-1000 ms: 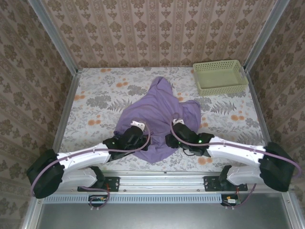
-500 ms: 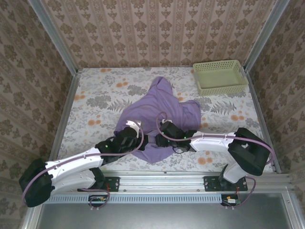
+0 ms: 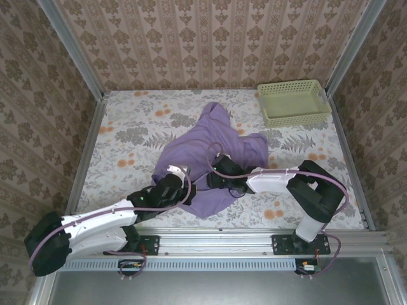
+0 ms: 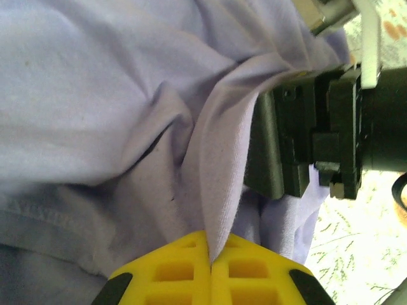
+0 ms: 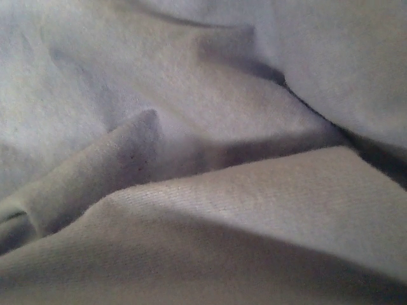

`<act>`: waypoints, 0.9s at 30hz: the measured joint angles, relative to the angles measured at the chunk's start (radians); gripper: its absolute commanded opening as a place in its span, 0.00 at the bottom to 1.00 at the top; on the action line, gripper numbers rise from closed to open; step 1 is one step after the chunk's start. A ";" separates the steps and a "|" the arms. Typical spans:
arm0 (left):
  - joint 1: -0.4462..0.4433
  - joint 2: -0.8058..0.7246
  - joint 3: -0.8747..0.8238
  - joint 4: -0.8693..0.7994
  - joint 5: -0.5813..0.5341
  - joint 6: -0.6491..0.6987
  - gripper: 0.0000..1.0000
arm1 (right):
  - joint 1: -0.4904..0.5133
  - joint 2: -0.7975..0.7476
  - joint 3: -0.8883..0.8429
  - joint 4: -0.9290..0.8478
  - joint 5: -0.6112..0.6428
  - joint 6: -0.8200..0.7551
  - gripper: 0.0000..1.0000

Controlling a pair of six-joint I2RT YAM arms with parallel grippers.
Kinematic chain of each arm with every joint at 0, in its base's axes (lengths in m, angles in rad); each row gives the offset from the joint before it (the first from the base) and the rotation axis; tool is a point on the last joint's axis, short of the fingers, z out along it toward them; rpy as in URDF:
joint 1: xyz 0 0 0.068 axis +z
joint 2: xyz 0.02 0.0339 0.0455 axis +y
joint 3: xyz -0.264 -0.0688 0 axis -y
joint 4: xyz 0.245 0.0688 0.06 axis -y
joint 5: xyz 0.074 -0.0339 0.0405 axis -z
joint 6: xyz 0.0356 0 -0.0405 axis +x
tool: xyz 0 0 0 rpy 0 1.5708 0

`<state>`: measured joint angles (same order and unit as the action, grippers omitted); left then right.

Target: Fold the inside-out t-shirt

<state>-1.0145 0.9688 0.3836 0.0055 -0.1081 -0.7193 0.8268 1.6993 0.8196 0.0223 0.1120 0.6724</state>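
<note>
Two arms are bolted at the bottom edge of the top view: left arm (image 3: pixel 95 221) and right arm (image 3: pixel 273 180), both reached inward over the floral table (image 3: pixel 127 130).

1. Left gripper (image 3: pixel 180 179), lower centre-left. Clenched on a raised fold of the t-shirt (image 3: pixel 210 143); in the left wrist view the yellow fingers (image 4: pixel 172 270) are pressed together with the fold pinched between them.

2. Right gripper (image 3: pixel 216 173), lower centre, just beside the left one. Laid on the near part of the shirt; the jaws are buried in cloth, so clenched or released cannot be told. In the left wrist view its black body is seen at right, with cloth draped over it.

3. T-shirt, lavender, crumpled. Spread from lower centre to mid-table, one peak pointed at the far edge. A stitched hem is seen at lower left of the left wrist view; soft folds are seen close up in the right wrist view.

4. Basket (image 3: pixel 294 101), pale green mesh, upper right at the far corner, near the shirt but not touching.
</note>
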 measured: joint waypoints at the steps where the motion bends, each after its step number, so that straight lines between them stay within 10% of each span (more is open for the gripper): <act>1: 0.000 0.000 -0.007 0.000 -0.002 -0.003 0.00 | 0.003 0.011 0.013 0.002 -0.002 0.001 0.50; 10: 0.000 0.018 -0.017 -0.020 -0.042 -0.018 0.01 | 0.043 0.004 0.027 0.006 -0.060 -0.045 0.02; 27: 0.068 0.138 -0.037 -0.011 -0.030 -0.045 0.04 | 0.119 -0.346 -0.133 -0.124 -0.008 -0.054 0.00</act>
<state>-0.9463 1.1072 0.3470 -0.0059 -0.1383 -0.7647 0.9455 1.3529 0.6865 -0.1017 0.1040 0.6186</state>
